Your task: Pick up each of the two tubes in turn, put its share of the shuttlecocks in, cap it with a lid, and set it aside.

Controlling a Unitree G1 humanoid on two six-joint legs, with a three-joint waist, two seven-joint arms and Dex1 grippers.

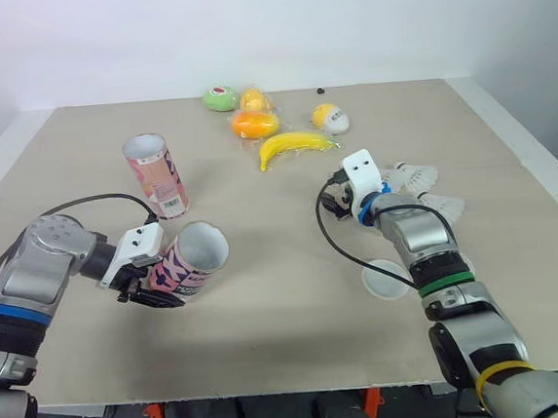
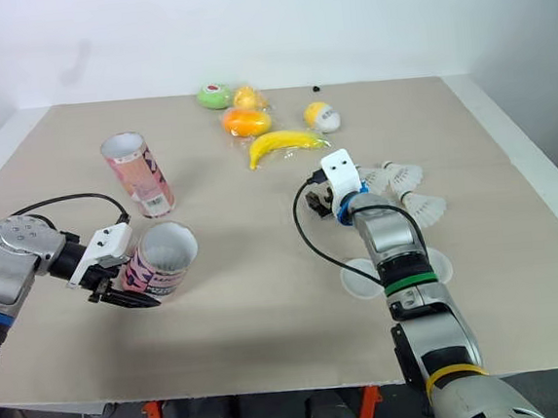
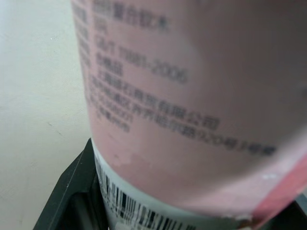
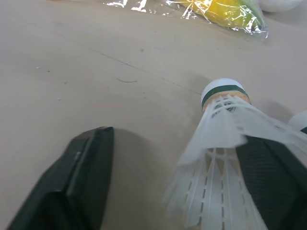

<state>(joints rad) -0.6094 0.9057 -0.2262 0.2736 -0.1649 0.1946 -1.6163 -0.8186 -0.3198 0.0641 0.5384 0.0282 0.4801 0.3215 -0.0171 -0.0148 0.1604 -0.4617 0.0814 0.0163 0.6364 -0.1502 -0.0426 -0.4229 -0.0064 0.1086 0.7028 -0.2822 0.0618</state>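
Seen from the head, the left gripper (image 1: 147,284) is clamped round the lower body of a pink printed tube (image 1: 193,258). It holds the tube low over the table (image 1: 270,327), tipped so the open mouth faces the right arm, presumably so a shuttlecock can be fed in without the arms crossing. The second tube (image 1: 156,176) stands upright and uncapped just behind, waiting its turn. The right gripper (image 1: 339,200) is down at the table next to the white shuttlecocks (image 1: 424,192), which lie in a loose cluster on its outer side. A translucent lid (image 1: 385,279) lies flat near that forearm (the other eye shows a second lid (image 2: 436,266) close by). A banana (image 1: 295,145) and other fruit sit well back, no part of the job. In the left wrist view the tube's printed wall is pressed close, with one black finger (image 3: 67,196) against its barcode end, so the hold looks firm. In the right wrist view the jaws are apart. One shuttlecock (image 4: 225,134) lies against one finger, cork pointing away, with bare table between its feathers and the other finger. It is not gripped yet, I judge, and closing on it comes next.
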